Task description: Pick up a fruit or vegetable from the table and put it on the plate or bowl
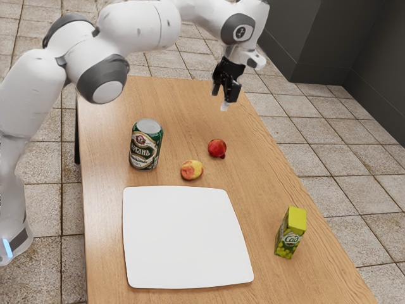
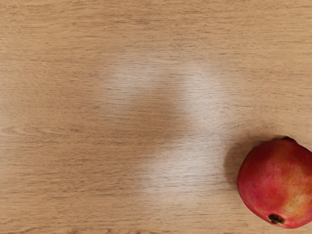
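Reading from the exterior view's left along your wooden bench (image 1: 278,171): an upright green drink can (image 1: 146,145), a flat white square plate (image 1: 183,234) lying bare to receive fruit, a yellow-red peach (image 1: 192,170) and a round red pomegranate (image 1: 217,148). The black pincer (image 1: 226,95) hangs above and beyond the pomegranate, and you cannot tell its spread. Rightmost stands a green juice carton (image 1: 290,232). The wrist view adds the pomegranate's dark calyx, off-centre under the hand, so you are probably not aligned yet.
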`<state>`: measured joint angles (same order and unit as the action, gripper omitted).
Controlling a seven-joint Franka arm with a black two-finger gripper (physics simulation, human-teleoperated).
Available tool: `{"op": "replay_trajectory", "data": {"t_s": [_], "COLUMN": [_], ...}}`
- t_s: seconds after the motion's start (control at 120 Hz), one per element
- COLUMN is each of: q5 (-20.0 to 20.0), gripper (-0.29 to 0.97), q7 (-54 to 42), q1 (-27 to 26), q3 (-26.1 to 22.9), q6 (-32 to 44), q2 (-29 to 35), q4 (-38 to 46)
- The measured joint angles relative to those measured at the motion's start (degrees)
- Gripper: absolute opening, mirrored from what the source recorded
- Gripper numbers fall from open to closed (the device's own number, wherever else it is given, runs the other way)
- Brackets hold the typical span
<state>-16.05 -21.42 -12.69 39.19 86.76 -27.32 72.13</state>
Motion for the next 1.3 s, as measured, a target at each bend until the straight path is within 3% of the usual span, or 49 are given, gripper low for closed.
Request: {"op": "replay_trajectory", "data": {"t_s": [0.2,0.633,0.733,0.867,1.083,1.3], "q5": [-1.99,-2.62,-1.99,-1.13,-0.59,-0.71], "gripper": [0.68,0.68,0.68,0.68,0.68,0.68], "q7": [1.17,2.60,2.81,3.01,3.34,3.69], "q1": [1.01,-2.79,-6.80,-12.51,-16.81,-17.32], "q3": [-3.04,-3.53,0.93,4.44,4.66,4.54], "q6": [2.97,1.78,1.99,6.19,9.74,11.57], "q2": [-3.53,1.73,5.21,12.06,12.46,11.45], "q4": [1.15,5.12,7.82,19.09,22.74,23.20]}}
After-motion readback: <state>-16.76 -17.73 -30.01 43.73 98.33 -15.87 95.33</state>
